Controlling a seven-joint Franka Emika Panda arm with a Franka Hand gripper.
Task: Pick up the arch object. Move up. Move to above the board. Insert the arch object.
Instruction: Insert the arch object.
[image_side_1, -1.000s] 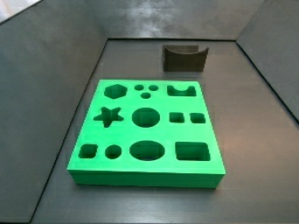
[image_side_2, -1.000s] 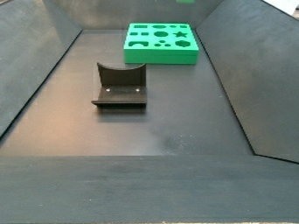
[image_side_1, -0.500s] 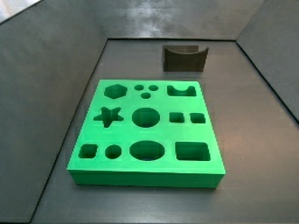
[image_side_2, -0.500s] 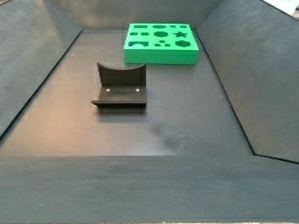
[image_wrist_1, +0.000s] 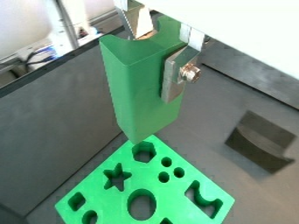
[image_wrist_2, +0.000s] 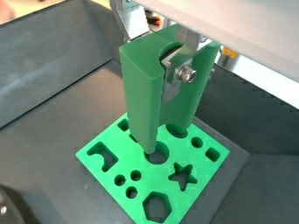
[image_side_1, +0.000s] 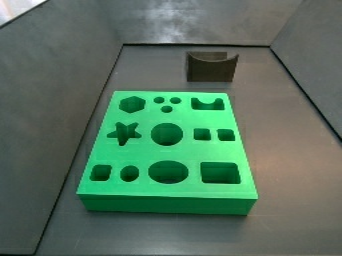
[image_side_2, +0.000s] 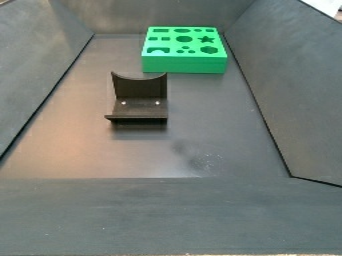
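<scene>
The gripper (image_wrist_1: 158, 54) is clamping the arch object (image_wrist_1: 138, 87) by its upper end & holding it upright, high above the board (image_wrist_1: 105, 203); both wrist views show this, while neither side view shows the gripper or arm at all.

The step in hand, by judgement, is positioning above the board before inserting. To do it well, the robot is best off lining the piece's lower end over the arch hole (image_wrist_2: 100, 156), which sits near a board corner, off to one side of where the piece is hanging now. It should match the notch orientation to the hole, keep the piece vertical, then descend slowly w/o scraping the rim. The notch end is clearly visible, so orientation can be confirmed.

Counts, left to right in a side view: 1 board (image_side_1: 94, 192) w/ 13 holes, 1 dark brown block (image_side_1: 210, 66) beyond it. Also 1 arch object, 1 gripper.
</scene>
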